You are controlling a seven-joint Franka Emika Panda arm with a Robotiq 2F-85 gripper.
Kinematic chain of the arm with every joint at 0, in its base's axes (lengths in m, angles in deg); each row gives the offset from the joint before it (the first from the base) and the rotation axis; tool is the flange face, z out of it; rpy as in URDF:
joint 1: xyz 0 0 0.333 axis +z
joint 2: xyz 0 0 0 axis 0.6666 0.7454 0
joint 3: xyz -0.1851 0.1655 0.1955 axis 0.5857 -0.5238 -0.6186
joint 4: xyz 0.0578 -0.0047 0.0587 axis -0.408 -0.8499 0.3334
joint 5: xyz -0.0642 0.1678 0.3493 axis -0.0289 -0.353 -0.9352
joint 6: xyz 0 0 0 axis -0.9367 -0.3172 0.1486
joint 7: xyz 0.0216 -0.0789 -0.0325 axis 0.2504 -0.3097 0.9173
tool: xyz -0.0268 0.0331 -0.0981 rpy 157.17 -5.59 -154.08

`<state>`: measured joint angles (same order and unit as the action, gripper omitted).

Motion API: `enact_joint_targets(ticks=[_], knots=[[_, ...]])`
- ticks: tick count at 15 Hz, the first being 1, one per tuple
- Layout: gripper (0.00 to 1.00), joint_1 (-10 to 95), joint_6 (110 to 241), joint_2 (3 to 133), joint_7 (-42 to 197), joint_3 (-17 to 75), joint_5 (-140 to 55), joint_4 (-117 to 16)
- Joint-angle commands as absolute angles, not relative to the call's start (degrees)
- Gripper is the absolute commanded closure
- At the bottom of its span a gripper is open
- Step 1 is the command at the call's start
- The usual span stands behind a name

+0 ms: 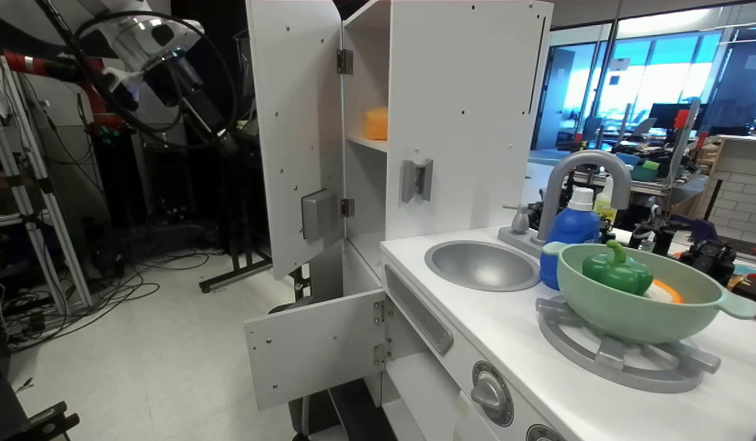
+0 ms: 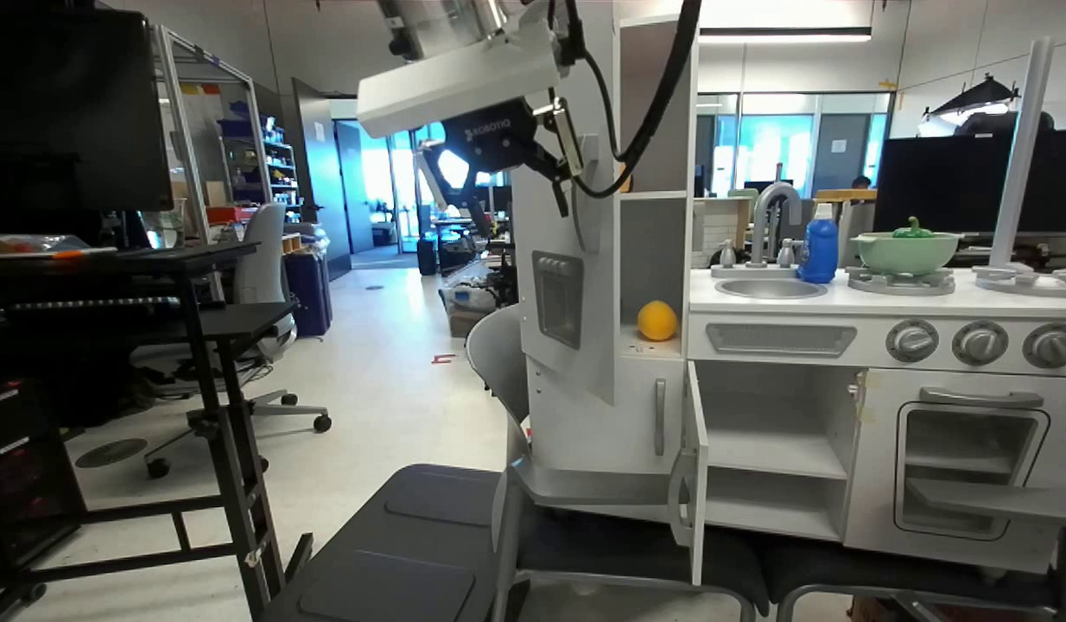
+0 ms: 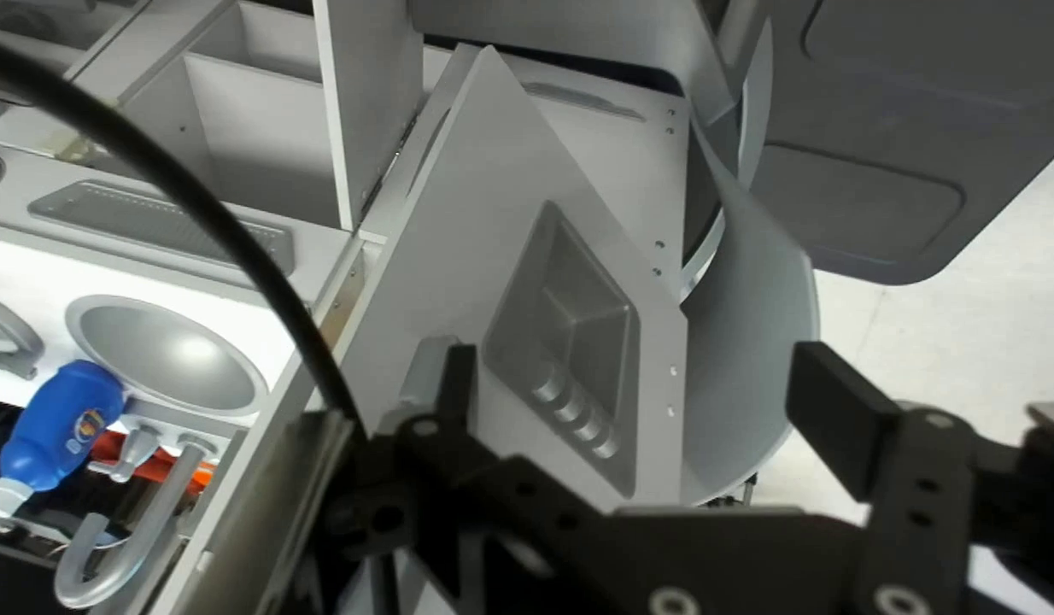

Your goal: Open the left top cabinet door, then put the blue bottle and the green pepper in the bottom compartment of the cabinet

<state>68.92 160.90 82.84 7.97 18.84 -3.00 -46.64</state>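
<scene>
The left top cabinet door [image 1: 298,122] stands swung out from the white cabinet [image 1: 464,79]. Its outer face, with a grey recessed panel, shows in an exterior view and the wrist view. My gripper [image 2: 504,206] is open beside that face, nothing between its fingers. In the wrist view one finger [image 3: 459,384] overlaps the grey door handle [image 3: 424,367]; contact cannot be told. The bottom compartment [image 2: 650,250] is exposed and holds an orange ball [image 2: 656,320]. The blue bottle [image 1: 574,226] stands upright by the sink. The green pepper [image 1: 617,271] rests in a pale green bowl.
Below, a low cabinet door [image 2: 697,475] hangs open. A grey chair [image 2: 498,363] stands close under the upper door. The arm's black cable [image 2: 654,112] crosses the cabinet front. Faucet [image 1: 589,156], sink [image 1: 436,260] and burner [image 1: 635,376] occupy the counter. An orange object [image 1: 375,124] sits on the upper shelf.
</scene>
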Motion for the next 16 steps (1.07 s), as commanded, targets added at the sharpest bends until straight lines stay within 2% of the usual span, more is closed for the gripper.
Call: enact_joint_targets(ticks=[1, 8, 12, 16], knots=[[0.00, 69.8, 159.1, 82.0, 15.6, 16.4, -5.3, -45.9], [0.00, 67.7, 155.0, 65.1, 38.9, 10.0, -19.2, -59.1], [0.00, 64.9, 148.4, 53.3, 49.0, 10.6, -25.3, -68.0], [0.00, 59.1, 148.9, 42.8, 53.1, 12.6, -27.7, -78.3]])
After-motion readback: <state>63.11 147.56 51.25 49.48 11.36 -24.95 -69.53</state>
